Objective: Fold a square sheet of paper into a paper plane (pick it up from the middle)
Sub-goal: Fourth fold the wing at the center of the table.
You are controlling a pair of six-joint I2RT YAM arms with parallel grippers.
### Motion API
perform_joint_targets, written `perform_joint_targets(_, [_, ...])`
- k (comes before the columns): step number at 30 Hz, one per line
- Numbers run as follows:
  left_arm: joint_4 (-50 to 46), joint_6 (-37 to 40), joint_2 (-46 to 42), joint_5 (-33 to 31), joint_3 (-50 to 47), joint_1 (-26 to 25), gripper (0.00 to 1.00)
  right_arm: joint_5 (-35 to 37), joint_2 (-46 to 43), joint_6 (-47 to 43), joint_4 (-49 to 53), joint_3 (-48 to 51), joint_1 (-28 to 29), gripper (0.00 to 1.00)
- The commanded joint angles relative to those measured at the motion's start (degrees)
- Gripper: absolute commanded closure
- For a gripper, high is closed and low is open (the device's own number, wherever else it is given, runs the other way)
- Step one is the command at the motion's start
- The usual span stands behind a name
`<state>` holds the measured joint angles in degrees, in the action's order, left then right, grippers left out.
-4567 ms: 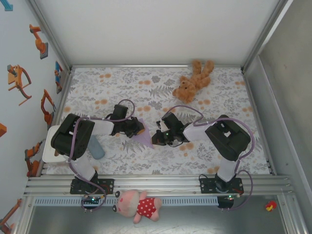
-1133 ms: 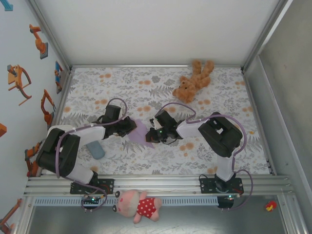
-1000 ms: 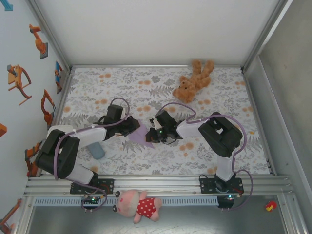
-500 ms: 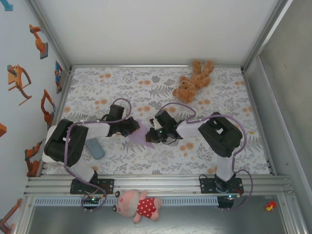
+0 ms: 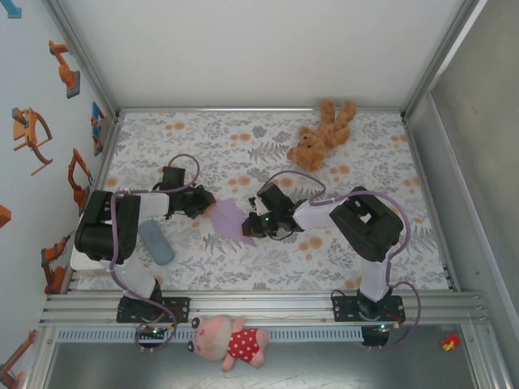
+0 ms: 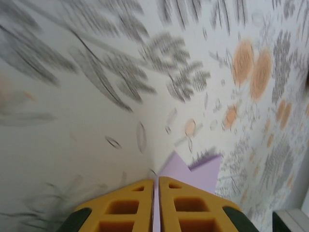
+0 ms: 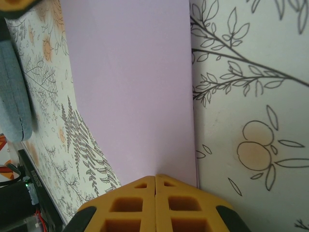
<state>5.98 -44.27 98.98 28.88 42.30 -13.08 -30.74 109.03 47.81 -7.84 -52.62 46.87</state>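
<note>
Eyes on the left wrist camera first: the left gripper has its yellow fingers drawn together, and a thin lilac line runs down the seam between them. It is sliding over the lilac paper. Beyond the tips a pointed flap of the sheet sticks out over the floral tablecloth. That view is blurred towards the top, so I can't read more of the cloth there.

Over to the right wrist camera: the right gripper is fully closed as well, tips pressed together right at the near edge of the paper. The sheet spreads away from it, smooth and flat. Whether that edge is actually caught between the fingers, I cannot tell.

From the overhead camera, the paper sits in the middle of the table between the two grippers, left one on its left side, right one on its right. A grey-blue pad lies near the left arm, apart from the sheet. The brown teddy bear is well away at the back edge, a little right of centre. A pink pig plush lies below the front rail.
</note>
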Motion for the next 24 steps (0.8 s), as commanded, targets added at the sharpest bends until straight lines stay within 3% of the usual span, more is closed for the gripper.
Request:
perform_joint_targets(1, [-4.5,4.3,-0.9,-3.6,2.5,2.1,0.89,6.9,3.3,0.3,10.1,3.2,0.5,0.94])
perform_joint_targets(7, [-4.2,1.4,-8.3,0.1,1.4,1.5,0.89,6.5,2.8,0.5,9.0,2.8,0.5,0.94])
perform_joint_targets(13, [0.7,-6.1,-15.4,-0.6,-5.6,-6.8,0.88,4.1,2.3,1.4,4.9,2.5,0.5,0.94])
perform_joint_targets(17, [0.5,-7.1,-13.2,-1.9,-4.8,-12.0,0.88,2.6,1.6,1.5,2.1,1.9,0.5,0.93])
perform_joint_targets(24, [1.2,-8.3,-4.7,-1.7,-2.6,-13.5,0.89,0.2,-0.8,1.4,-3.7,0.7,0.4,0.92])
